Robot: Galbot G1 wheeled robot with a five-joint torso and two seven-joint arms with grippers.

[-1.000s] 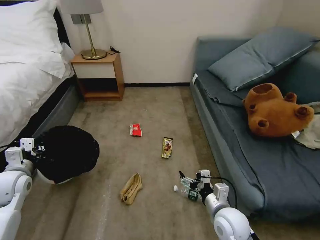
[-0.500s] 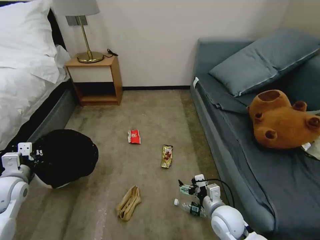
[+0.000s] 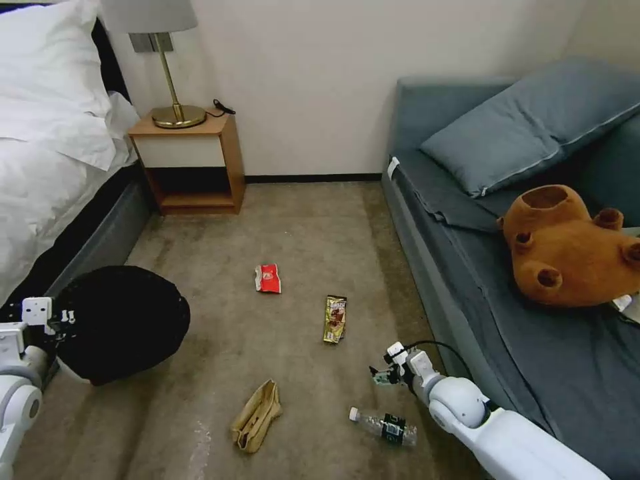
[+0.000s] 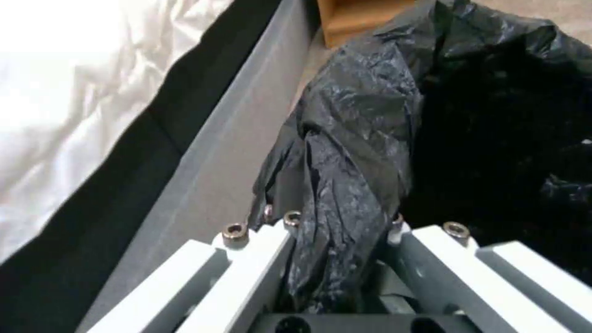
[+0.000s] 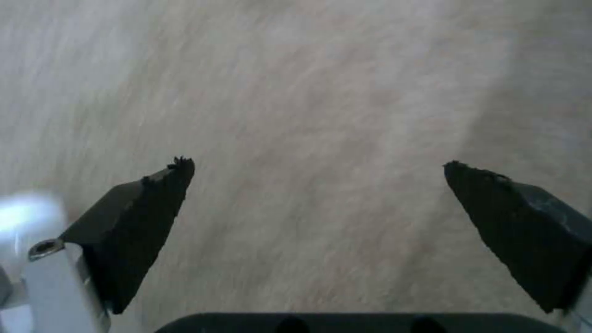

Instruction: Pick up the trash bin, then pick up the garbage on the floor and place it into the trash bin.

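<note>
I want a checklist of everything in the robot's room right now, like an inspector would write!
Surface: tan carpet floor, no spills seen.
Job's things: trash bin beside the bed; red packet, gold wrapper, paper bag, bottle all on the floor.
Clutter: nothing seen beyond the litter.
Grippers: left gripper clamped on the bin's bag rim; right gripper open, empty, over carpet near the bottle.
Cables: black cable looping at the right wrist.
Surroundings: bed, nightstand with lamp, sofa, plush bear.
</note>
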